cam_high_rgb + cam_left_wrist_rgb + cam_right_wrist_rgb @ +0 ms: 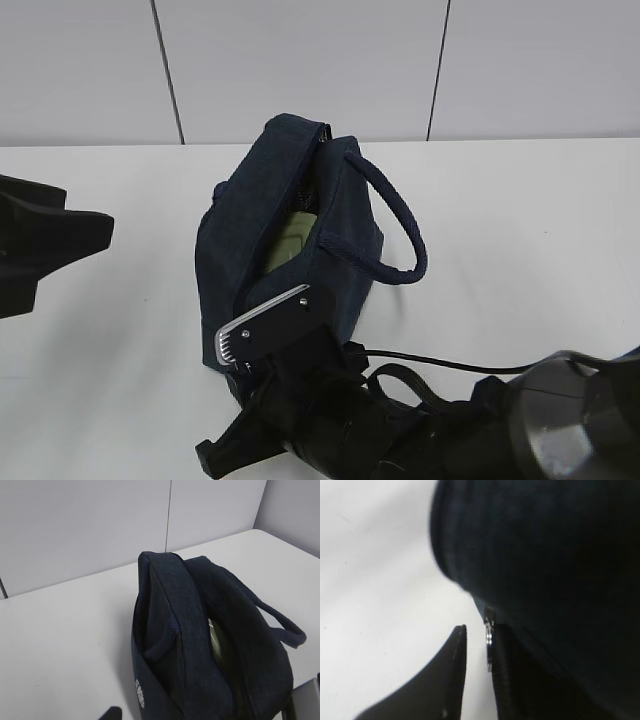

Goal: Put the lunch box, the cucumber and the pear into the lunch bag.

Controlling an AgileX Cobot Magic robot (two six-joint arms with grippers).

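Note:
The dark navy lunch bag [262, 215] [200, 645] lies mid-table with its top slit open. Inside, the pale green lid of the lunch box [296, 243] [216, 642] shows. The cucumber and the pear are hidden or out of view. My right gripper [240, 362] [477, 635] is at the bag's near end, its jaws a narrow gap apart. The metal zipper ring pull [489, 635] sits between them against the right finger; white table shows between it and the left finger. My left gripper [70, 262] waits left of the bag, open and empty; only one fingertip [112, 713] shows in its wrist view.
The bag's loop handle [400, 220] [285, 627] droops to the right. The white table [520, 250] ends at a grey panelled wall [300, 60]. My right arm and its cable [430, 365] cross the near right of the table.

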